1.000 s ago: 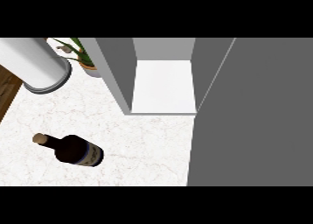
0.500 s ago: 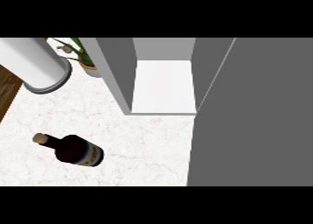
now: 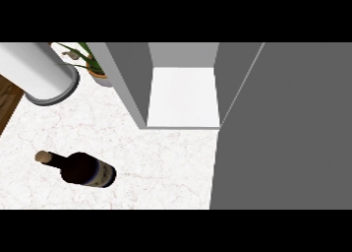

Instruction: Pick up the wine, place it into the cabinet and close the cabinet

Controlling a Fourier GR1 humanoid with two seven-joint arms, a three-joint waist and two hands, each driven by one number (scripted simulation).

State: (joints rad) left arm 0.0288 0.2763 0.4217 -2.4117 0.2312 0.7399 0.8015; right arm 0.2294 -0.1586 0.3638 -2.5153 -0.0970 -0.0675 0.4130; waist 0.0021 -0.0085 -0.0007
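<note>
A dark wine bottle with a cork top and a blue label stands on the white marble counter at the lower left. The cabinet at the top middle stands open, showing a white shelf inside. Its grey door swings out and fills the right side of the head view. Neither hand shows in the head view.
A large white cylinder with a grey base stands at the upper left. A potted plant sits between it and the cabinet's left wall. The counter's left edge meets a dark wood floor.
</note>
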